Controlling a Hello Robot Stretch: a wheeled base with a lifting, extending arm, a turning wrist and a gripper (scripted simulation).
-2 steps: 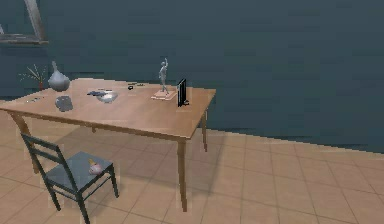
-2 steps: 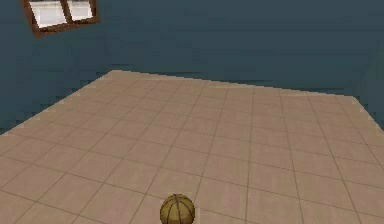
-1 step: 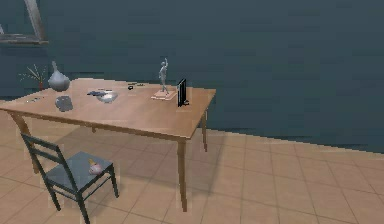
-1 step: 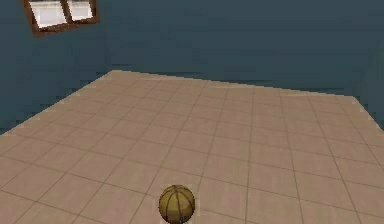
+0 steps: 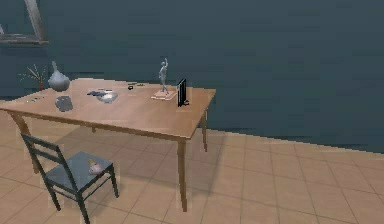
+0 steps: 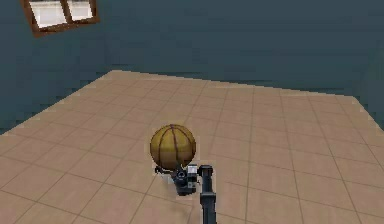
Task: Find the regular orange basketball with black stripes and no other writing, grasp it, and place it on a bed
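An orange basketball (image 6: pixel 172 145) with dark stripes hangs at the far end of my gripper (image 6: pixel 177 173), clear of the tan tiled floor, so the gripper holds it. The dark arm bar (image 6: pixel 207 200) rises from the bottom edge of the arm side view, just right of the ball. The ball leaves most of the fingers in view.
In the forward view a wooden table (image 5: pixel 140 115) stands ahead on the left, bearing a vase (image 5: pixel 58 78), a small statue (image 5: pixel 164 74) and a dark frame (image 5: pixel 182 93). A blue-seated chair (image 5: pixel 70 168) stands before it. Dark teal walls lie behind, with a window (image 6: pixel 62 12). Open tiled floor lies to the right.
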